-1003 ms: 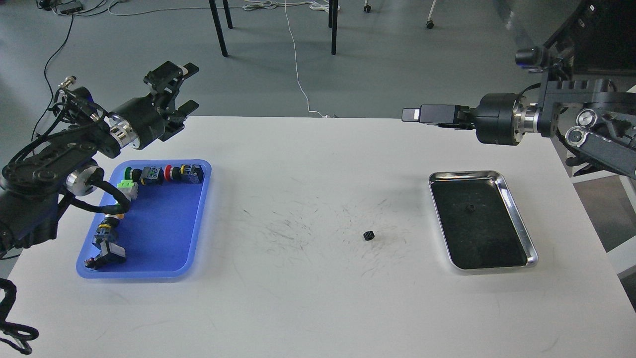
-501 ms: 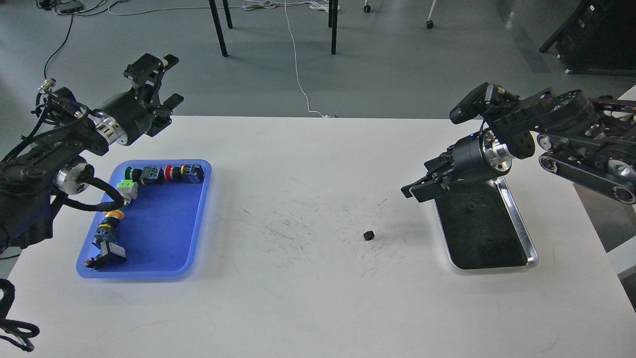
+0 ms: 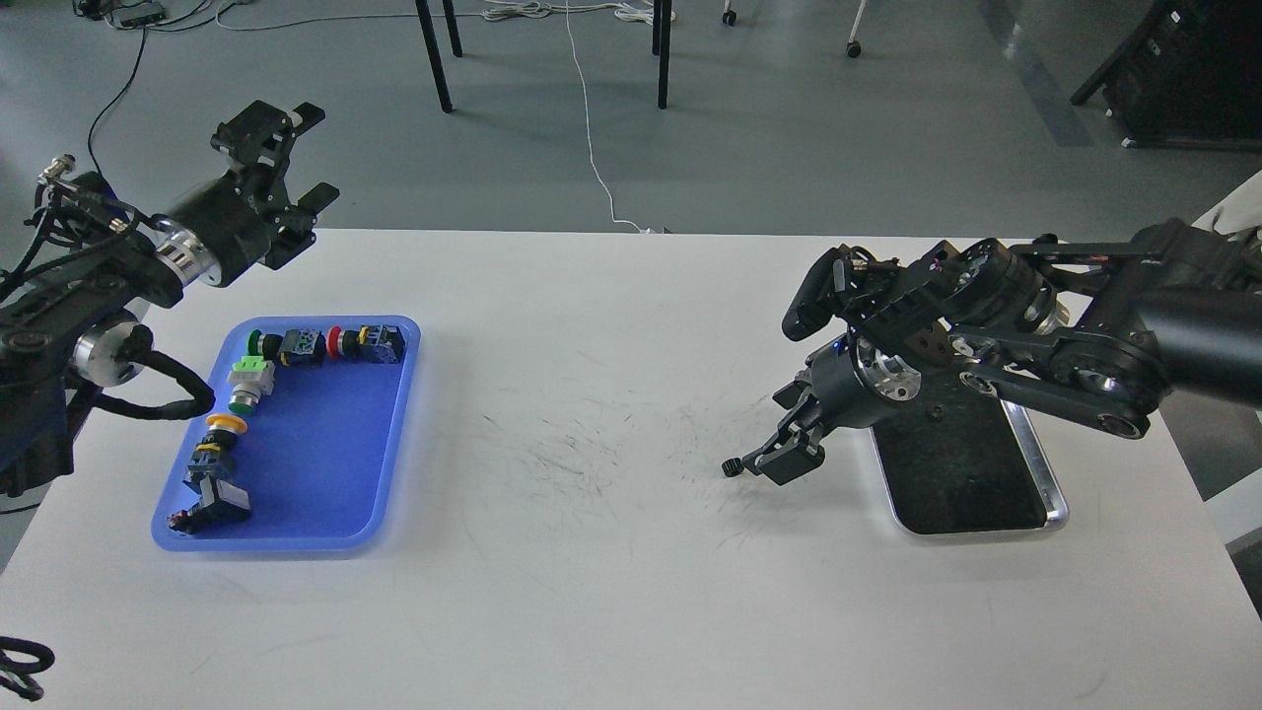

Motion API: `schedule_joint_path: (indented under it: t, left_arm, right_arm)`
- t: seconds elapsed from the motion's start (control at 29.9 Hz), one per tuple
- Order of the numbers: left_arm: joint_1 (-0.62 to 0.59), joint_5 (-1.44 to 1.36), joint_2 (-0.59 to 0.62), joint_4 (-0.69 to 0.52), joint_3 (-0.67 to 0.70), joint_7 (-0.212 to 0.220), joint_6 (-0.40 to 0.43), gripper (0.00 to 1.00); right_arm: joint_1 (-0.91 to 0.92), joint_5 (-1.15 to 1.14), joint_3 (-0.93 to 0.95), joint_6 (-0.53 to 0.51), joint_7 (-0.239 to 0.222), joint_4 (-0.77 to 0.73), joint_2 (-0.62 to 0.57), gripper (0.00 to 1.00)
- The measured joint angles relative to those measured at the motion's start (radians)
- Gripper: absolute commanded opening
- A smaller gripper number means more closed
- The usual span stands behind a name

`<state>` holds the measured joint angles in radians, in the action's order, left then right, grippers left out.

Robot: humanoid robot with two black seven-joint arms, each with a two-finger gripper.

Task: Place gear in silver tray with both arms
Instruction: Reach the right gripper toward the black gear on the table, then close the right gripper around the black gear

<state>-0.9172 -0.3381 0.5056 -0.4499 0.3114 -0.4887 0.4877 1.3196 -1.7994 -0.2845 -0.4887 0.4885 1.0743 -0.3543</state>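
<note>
A small black gear (image 3: pixel 731 467) lies on the white table (image 3: pixel 592 592), left of the silver tray (image 3: pixel 1051 488). My right gripper (image 3: pixel 777 461) is low over the table with its fingers apart, its tips just to the right of the gear and still a little above it. My right arm crosses over the far half of the tray. Another small dark part (image 3: pixel 933 413) lies on the tray's dark bottom. My left gripper (image 3: pixel 301 153) is open and empty, raised above the table's far left edge.
A blue plastic tray (image 3: pixel 325 493) at the left holds several push-button switches along its far and left sides. Chair legs and cables are on the floor beyond the table.
My right arm has swung down and left from above the tray's far end, so its gripper is near the gear. My left gripper has drawn back to the left and up.
</note>
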Motion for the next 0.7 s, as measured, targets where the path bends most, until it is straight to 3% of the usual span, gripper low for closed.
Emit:
schedule_joint_path:
  t: [0.5, 0.7]
  left_arm:
    - [0.022, 0.152, -0.005, 0.018, 0.048, 0.000, 0.001, 0.98]
    - [0.035, 0.160, -0.009, 0.020, 0.076, 0.000, 0.001, 0.98]
  right_arm:
    - [-0.029, -0.027, -0.027, 0.000, 0.000, -0.077, 0.100, 0.89]
    - [-0.043, -0.056, -0.027, 0.000, 0.000, -0.086, 0.122, 0.80]
